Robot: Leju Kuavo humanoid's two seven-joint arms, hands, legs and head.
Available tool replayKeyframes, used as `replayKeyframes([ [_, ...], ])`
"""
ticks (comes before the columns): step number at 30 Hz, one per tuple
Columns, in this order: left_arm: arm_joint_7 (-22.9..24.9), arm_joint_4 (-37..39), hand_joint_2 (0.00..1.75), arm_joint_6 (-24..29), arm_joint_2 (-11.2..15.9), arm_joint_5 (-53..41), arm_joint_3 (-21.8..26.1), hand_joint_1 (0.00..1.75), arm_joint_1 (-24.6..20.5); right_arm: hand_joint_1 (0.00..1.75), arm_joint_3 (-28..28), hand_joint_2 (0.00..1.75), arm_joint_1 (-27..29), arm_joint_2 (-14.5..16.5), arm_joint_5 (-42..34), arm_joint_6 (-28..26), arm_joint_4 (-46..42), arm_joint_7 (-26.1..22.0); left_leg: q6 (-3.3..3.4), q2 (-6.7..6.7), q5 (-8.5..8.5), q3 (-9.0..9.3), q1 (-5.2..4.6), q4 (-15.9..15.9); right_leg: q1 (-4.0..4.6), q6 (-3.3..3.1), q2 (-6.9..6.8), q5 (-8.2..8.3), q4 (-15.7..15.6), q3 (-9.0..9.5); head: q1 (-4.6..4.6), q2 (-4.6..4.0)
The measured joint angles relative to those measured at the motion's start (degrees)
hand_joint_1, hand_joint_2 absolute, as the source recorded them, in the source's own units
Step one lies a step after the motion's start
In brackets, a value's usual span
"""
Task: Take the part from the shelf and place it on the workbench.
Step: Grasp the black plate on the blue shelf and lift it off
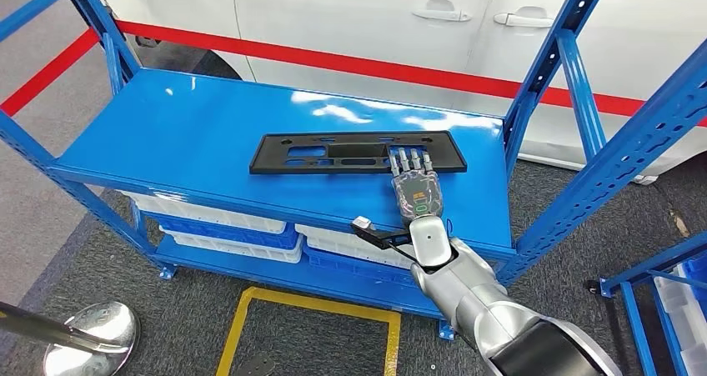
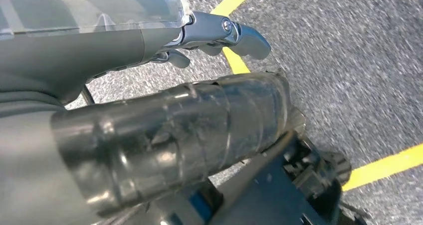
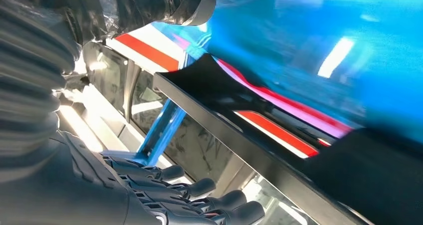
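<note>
A long black flat part (image 1: 333, 153) with cut-outs lies across the blue shelf top (image 1: 183, 134), near its middle. My right hand (image 1: 414, 188) reaches in from the front, its fingers stretched flat over the part's right end; I cannot tell whether they touch it. In the right wrist view the part's edge (image 3: 259, 135) runs close beside the straight fingers (image 3: 199, 187), with the thumb on its other side and nothing gripped. My left hand (image 2: 164, 110) hangs over the floor, fingers (image 2: 234, 33) loosely extended and holding nothing.
Blue shelf uprights (image 1: 550, 59) rise at the corners. White and blue bins (image 1: 225, 226) sit on the lower level. A white car (image 1: 358, 17) stands behind. On the floor are a yellow marking (image 1: 308, 305) and a chrome stanchion base (image 1: 92, 334). Another blue rack (image 1: 667, 301) stands at right.
</note>
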Motion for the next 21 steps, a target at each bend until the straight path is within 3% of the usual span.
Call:
replayKeyframes([
  [2,0.0,0.0,0.0,0.0,0.0,0.0,0.0,0.0,0.0,0.0,0.0,1.75,-0.1,0.0,0.0,0.0,0.0,0.0,0.83,0.1,0.4,0.01,0.18,-0.4,-0.1,0.52,0.02,-1.56,2.1,-0.97,0.02,0.0],
  [5,-0.1,0.0,0.0,0.0,0.0,0.0,0.1,0.0,0.0,0.0,0.0,1.75,0.0,-0.2,0.0,0.1,0.0,0.0,1.43,0.17,0.61,-0.29,0.14,-0.5,-0.2,0.94,0.06,-6.98,12.8,-6.07,0.05,0.0],
  [6,-0.1,0.0,0.0,0.0,0.0,0.0,0.1,0.0,0.0,0.0,0.0,1.75,0.1,-0.3,0.0,0.1,0.1,0.0,1.44,0.17,0.61,-0.37,0.11,-0.4,-0.22,1.01,0.05,-7.82,15.7,-7.54,0.06,0.0],
  [7,-0.1,0.0,0.0,0.0,0.0,0.0,0.2,0.0,0.1,0.0,0.0,1.75,0.1,-0.3,0.0,0.1,0.1,0.0,1.44,0.15,0.57,-0.39,0.09,-0.3,-0.23,1.01,0.05,-7.56,16.8,-8.09,0.05,0.0],
  [8,-0.1,0.0,0.0,0.0,0.0,0.1,0.3,0.0,0.1,0.0,0.0,1.75,0.1,-0.3,0.0,0.1,0.1,0.0,1.4,0.11,0.52,-0.35,0.08,-0.2,-0.23,0.91,0.04,-6.16,15.4,-7.44,0.06,0.0],
  [10,-0.1,0.0,0.0,0.0,0.0,0.1,0.3,0.0,0.1,0.0,0.0,1.75,0.0,-0.3,0.1,0.1,0.1,0.0,1.18,0.01,0.33,-0.21,0.06,-0.1,-0.17,0.39,0.04,-2.18,7.6,-3.69,0.07,0.0],
  [12,-0.2,0.0,0.0,0.0,0.0,0.1,0.4,0.0,0.0,0.0,0.0,1.75,-0.2,-0.3,0.1,0.1,0.1,-0.1,0.72,-0.07,0.09,-0.26,-0.14,0.2,0.07,-0.13,0.02,-0.2,1.5,-0.87,0.05,0.0],
  [15,-0.2,0.0,0.0,0.0,-0.1,0.1,0.5,0.0,0.0,0.0,0.0,1.75,-0.4,-0.3,0.1,0.2,0.0,-0.2,-0.15,-0.06,-0.06,-0.33,-0.21,0.2,0.19,-0.72,0.01,-0.11,0.2,-0.36,0.05,0.0],
  [17,-0.2,0.0,0.0,0.0,0.0,0.1,0.5,0.0,0.0,0.0,0.0,1.75,-0.6,-0.2,0.1,0.2,0.0,-0.3,-0.81,-0.05,-1.22,-0.86,-0.06,1.7,-0.1,-1.38,-0.08,0.17,-0.3,-0.05,0.01,0.0],
  [21,-0.1,0.0,0.0,0.0,0.0,0.1,0.8,0.0,0.1,0.0,0.0,1.75,-0.5,-0.2,0.1,0.3,0.0,-0.5,-1.9,-0.05,-7.33,-6.82,0.25,14.4,-0.25,-1.93,-0.19,0.35,-0.5,-0.15,-0.06,0.0],
])
